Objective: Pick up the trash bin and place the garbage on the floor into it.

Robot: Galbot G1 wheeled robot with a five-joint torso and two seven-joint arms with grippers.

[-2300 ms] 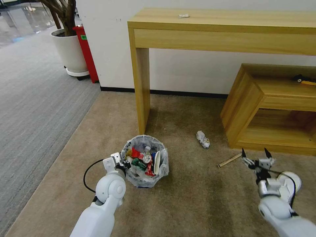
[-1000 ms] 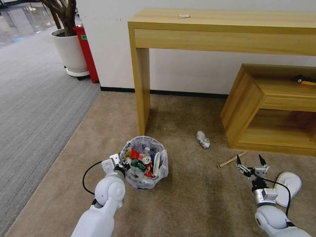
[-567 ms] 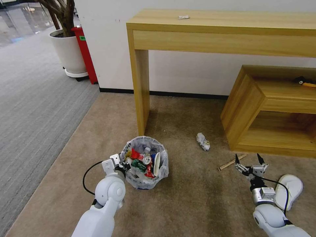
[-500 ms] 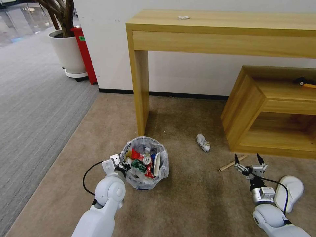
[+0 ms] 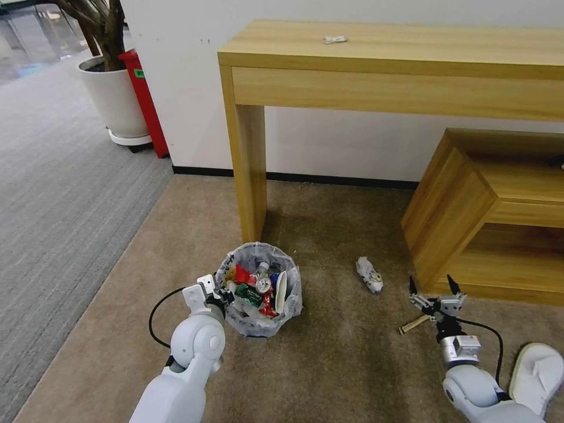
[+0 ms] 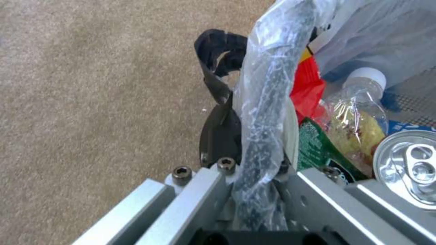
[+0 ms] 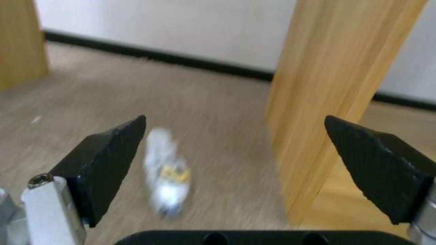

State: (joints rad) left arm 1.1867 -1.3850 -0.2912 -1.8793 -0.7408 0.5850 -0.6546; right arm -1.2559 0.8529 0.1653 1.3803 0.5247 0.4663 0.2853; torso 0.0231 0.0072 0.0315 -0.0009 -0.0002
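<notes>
The trash bin point(image 5: 292, 301), lined with a crinkled clear bag, stands on the beige floor point(image 5: 352, 364) and holds a can, a bottle and red and green wrappers. My left gripper point(image 5: 222, 295) is shut on its near rim; the left wrist view shows the bagged rim point(image 6: 265, 95) pinched between the black fingers point(image 6: 218, 88). My right gripper point(image 5: 433, 288) hangs open and empty low over the carpet. Garbage lies around it: a crumpled white packet point(image 5: 370, 275) ahead of it, a wooden stick point(image 5: 414, 324) just under it, a white slipper point(image 5: 537, 379) beside the arm. In the right wrist view the packet point(image 7: 166, 177) lies ahead of the open gripper point(image 7: 235, 119).
A wooden desk point(image 5: 399, 64) stands against the wall, its leg point(image 5: 249, 170) just behind the bin. A low wooden cabinet point(image 5: 464, 217) sits close to the right gripper, its side panel point(image 7: 327, 85) near. A red bin point(image 5: 141, 100) and a plant pot point(image 5: 111, 100) stand far left.
The whole head view has shifted, so the camera moved. My right gripper has come lower and nearer to the stick and the packet, still open. The left gripper keeps its hold on the bin.
</notes>
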